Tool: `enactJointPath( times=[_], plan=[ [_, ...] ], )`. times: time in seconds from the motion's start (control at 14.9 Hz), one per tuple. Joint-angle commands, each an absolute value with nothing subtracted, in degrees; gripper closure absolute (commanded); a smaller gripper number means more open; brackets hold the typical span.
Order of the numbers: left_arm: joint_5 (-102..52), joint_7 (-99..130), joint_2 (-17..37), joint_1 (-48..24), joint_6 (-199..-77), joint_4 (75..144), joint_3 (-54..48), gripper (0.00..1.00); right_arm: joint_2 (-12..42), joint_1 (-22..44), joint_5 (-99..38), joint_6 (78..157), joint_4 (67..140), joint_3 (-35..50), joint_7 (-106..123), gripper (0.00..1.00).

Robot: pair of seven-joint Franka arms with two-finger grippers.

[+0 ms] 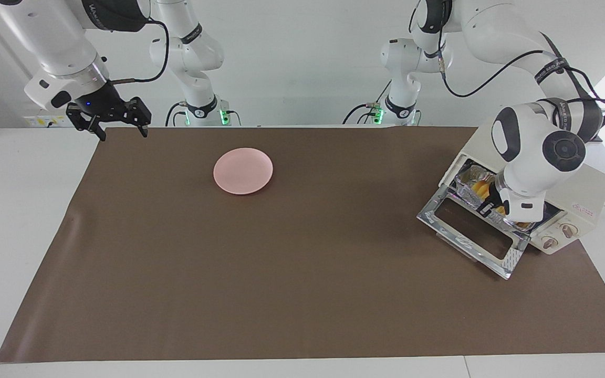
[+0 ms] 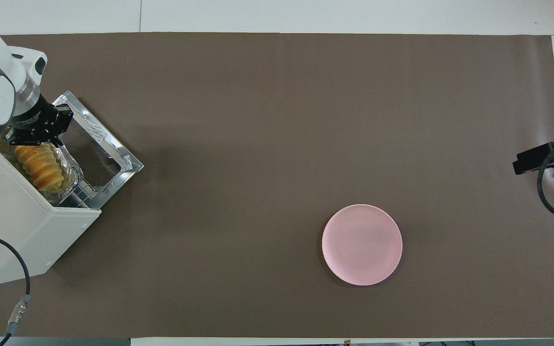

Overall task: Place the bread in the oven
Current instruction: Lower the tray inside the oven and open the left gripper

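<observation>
the bread (image 2: 40,166) lies in a foil tray (image 2: 68,174) on the rack in the mouth of the oven (image 2: 12,226), at the left arm's end of the table, above the dropped door (image 2: 98,144). its long axis runs along the oven's width, parallel to the door hinge, ridged top up. it looks light and soft and would likely squash under a hard pinch; the thin foil would bend easily, so the tray rim is probably the safer hold. the left gripper (image 2: 34,139) is at the tray's end farther from the robots; whether it pinches the rim i cannot tell. the right gripper (image 1: 118,126) waits with fingers spread over the table edge at the right arm's end. a plate (image 1: 243,170) sits well apart.
</observation>
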State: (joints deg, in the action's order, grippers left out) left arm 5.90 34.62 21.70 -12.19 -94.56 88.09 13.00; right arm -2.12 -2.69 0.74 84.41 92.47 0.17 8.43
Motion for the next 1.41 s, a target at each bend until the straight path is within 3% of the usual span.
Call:
enactJointPath(
  times=[0.0,0.67,0.81,0.87,1.01,1.34],
  plan=[
    [9.66,36.12,18.46,-12.65,-94.65,93.50,13.18,1.00,-3.52,-3.60,1.49,84.99,94.13,1.05,8.00,0.00],
    [11.34,35.77,17.67,-12.74,-96.33,95.36,13.10,1.00,-3.52,-3.52,1.49,84.90,94.13,1.05,8.00,0.00],
    [11.34,35.95,17.67,-12.48,-97.20,95.54,13.10,0.92,-3.52,-3.60,1.49,84.90,94.13,1.05,8.00,0.00],
    [11.34,35.95,17.58,-12.39,-97.47,95.89,13.18,0.86,-3.52,-3.60,1.49,84.90,94.13,1.05,8.00,0.00],
    [11.42,35.69,17.58,-12.13,-97.73,95.89,13.18,0.00,-3.52,-3.60,1.49,84.90,94.13,1.05,8.00,0.00],
    [11.51,35.25,18.63,-12.39,-98.52,92.82,13.10,0.00,-3.52,-3.69,1.49,83.94,94.13,1.05,8.09,0.00]
  ],
)
